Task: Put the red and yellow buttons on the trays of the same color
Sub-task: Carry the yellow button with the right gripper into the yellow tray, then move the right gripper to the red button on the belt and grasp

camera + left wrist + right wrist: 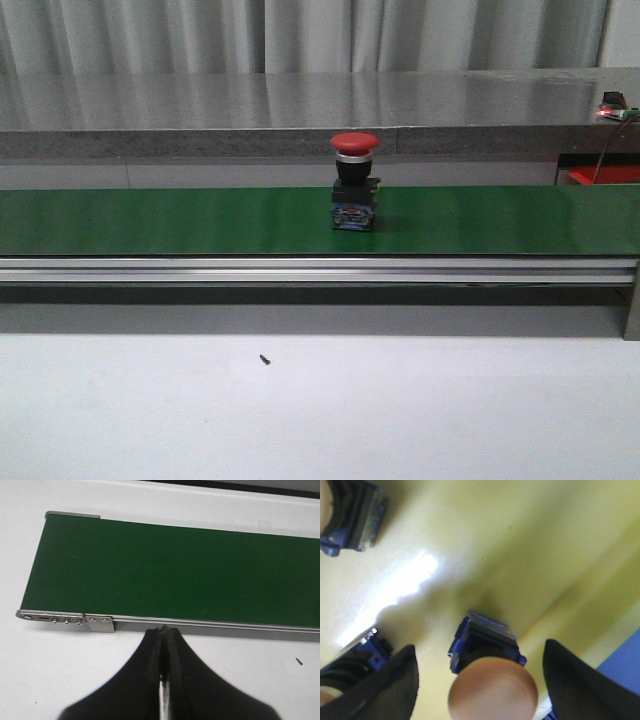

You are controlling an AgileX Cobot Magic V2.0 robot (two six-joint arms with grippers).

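Black fingers of the right gripper fill the lower corners of the right wrist view, spread wide apart, with a yellow button sitting between them, apart from both; its rounded cap looks pale and blurred close to the lens, and its dark body with blue trim rests on the yellow tray. Two more button bodies show on the same tray, one at the upper left of the frame and one at the lower left edge, partly hidden behind the left-hand finger. A strip of blue surface shows at the lower right, past the tray's raised rim. In the left wrist view, the left gripper sits at bottom centre with its fingers pressed together and nothing between them, hovering over the white counter just beside the metal rail of the green conveyor belt. From the front view, a red button with a mushroom cap, silver collar and dark body stands upright on the belt, a little right of centre. A small dark speck lies on the counter in the lower middle of that frame, and a red tray peeks in at the right edge behind the belt.
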